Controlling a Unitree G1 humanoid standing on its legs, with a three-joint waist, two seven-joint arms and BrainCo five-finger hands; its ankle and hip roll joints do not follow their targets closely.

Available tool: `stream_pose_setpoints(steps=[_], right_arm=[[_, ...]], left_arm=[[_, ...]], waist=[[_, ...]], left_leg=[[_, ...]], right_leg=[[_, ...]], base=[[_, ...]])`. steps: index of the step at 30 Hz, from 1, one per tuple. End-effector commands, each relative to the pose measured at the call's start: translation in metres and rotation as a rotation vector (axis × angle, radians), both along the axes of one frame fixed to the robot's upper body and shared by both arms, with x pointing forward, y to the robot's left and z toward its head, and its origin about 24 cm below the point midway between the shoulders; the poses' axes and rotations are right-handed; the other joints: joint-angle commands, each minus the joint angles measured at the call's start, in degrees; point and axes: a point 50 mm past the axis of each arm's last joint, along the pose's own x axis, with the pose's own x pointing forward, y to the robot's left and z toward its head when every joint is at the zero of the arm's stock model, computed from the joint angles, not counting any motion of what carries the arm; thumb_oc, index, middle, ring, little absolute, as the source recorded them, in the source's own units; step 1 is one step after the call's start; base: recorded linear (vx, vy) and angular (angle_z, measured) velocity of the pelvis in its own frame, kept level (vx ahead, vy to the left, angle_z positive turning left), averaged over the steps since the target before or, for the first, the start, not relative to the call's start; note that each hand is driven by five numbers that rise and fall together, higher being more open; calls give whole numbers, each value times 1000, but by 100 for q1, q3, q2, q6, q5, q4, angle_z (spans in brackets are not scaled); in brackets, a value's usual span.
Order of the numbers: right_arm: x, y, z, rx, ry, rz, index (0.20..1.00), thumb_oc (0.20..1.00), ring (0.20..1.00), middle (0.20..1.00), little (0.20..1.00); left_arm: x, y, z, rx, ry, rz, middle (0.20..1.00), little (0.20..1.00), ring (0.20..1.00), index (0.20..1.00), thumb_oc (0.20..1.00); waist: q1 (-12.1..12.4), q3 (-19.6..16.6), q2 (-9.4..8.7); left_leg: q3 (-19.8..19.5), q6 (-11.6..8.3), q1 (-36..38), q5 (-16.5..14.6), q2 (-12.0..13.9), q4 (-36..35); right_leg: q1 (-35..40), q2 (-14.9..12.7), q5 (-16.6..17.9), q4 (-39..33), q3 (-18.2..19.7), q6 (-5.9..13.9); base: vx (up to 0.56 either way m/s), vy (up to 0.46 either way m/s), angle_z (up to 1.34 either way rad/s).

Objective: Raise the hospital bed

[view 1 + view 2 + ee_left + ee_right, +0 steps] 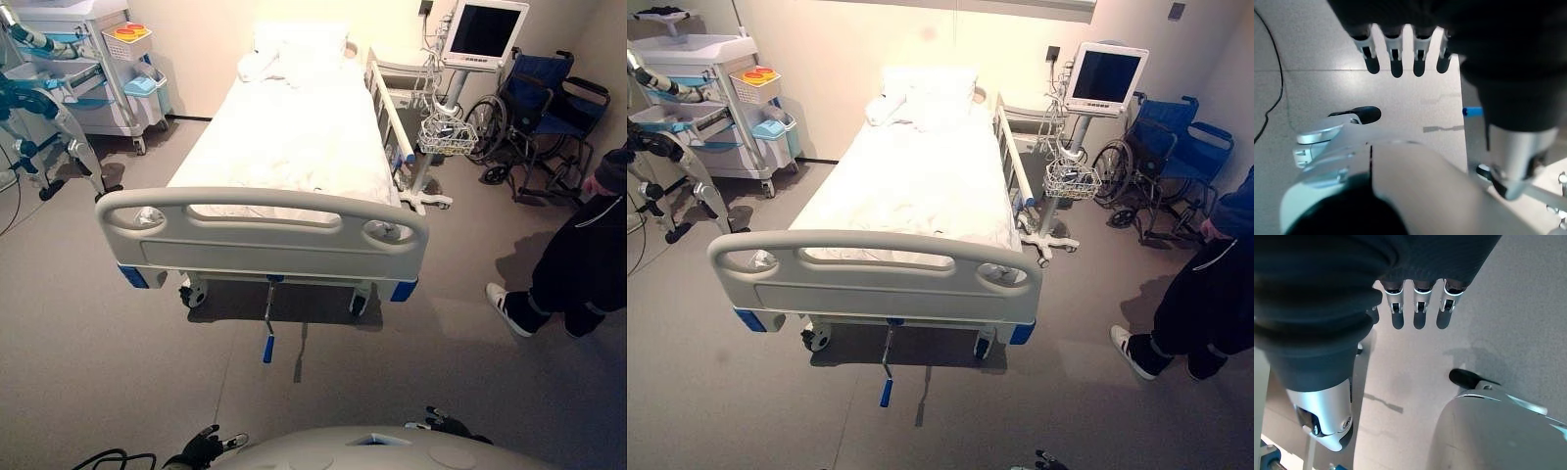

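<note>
The hospital bed point(284, 147) is standing lengthwise in the middle of the room, its grey footboard point(263, 240) facing the camera and its white sheet point(911, 186) lying smooth up to the pillows point(926, 93) at the far end. Under the footboard, a crank handle point(268, 333) with a blue grip is hanging down toward the grey floor point(118, 372), folded out from the frame between the bed's near castors and touching nothing else. The left robot hand point(1400, 54) is hanging low at the robot's left side, well apart from the bed; its own wrist view is showing the fingers straight and spread in a row, the thumb point(1359, 115) apart from them, and nothing held. The right robot hand point(1418, 308) is hanging likewise at the robot's right side, fingers straight and slightly parted over bare floor, thumb point(1464, 378) apart, empty. To the bed's right a monitor point(482, 31) on a wheeled stand is standing just beside the side rail point(390, 122), with a wire basket point(447, 137) hanging from its pole. Further right a blue wheelchair point(539, 117) is parked against the wall. A person point(578, 264) in dark trousers and white shoes is standing at the right edge. At the left, a medical cart point(715, 98) with drawers and trays is standing near the wall.
</note>
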Motion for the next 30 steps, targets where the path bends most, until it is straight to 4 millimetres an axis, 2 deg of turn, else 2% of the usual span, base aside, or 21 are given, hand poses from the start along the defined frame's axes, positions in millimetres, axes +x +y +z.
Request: stream_pose_setpoints(steps=[1, 19, 30], right_arm=[[30, -2, 6, -6, -73, 16, 1000, 1000, 1000, 1000, 1000], [36, 4, 7, -24, -86, 119, 1000, 1000, 1000, 1000, 1000], [38, 6, 7, -19, -104, 109, 1000, 1000, 1000, 1000, 1000]], left_arm=[[18, -2, 1, 3, -21, -47, 1000, 1000, 1000, 1000, 1000], [14, 1, 1, 16, 1, -47, 1000, 1000, 1000, 1000, 1000], [12, 2, 1, 21, 7, -47, 1000, 1000, 1000, 1000, 1000]], waist=[[59, 185, 3], [50, 189, 5], [40, 156, 27]], left_leg=[[229, 254, 318, -357, -438, 36], [191, 226, 386, -387, -409, 36], [198, 210, 469, -415, -395, 36]], right_leg=[[44, 15, -502, 682, 103, 494], [98, 22, -571, 720, 65, 463], [177, 22, -629, 745, 52, 451]], base=[[0, 0, 0], [2, -3, -1], [0, 0, 0]])
